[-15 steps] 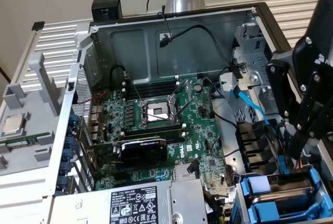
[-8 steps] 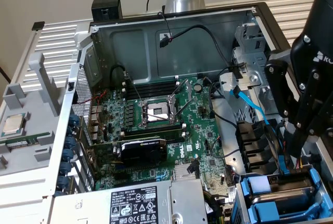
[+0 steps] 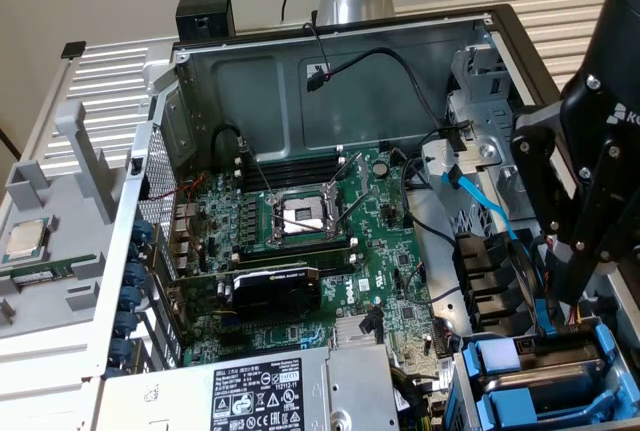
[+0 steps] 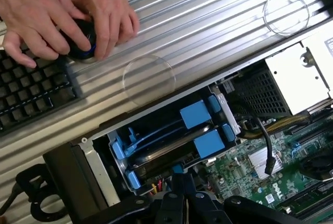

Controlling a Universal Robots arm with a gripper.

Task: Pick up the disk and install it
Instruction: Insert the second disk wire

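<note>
The end effector [image 4: 179, 203], fingers closed together and holding nothing, hangs just above the drive bay [image 4: 117, 148] at the open computer case's [image 3: 330, 41] corner. The disk [image 4: 171, 148] sits in that bay in its blue carrier, two blue tabs [image 4: 195, 114] beside it. Beyond the bay, on the ribbed surface [image 4: 208, 21], two hands [image 4: 67, 11] rest near a keyboard [image 4: 31, 89]. Cables [image 4: 263, 141] run beside the bay toward the motherboard [image 3: 300, 221].
</note>
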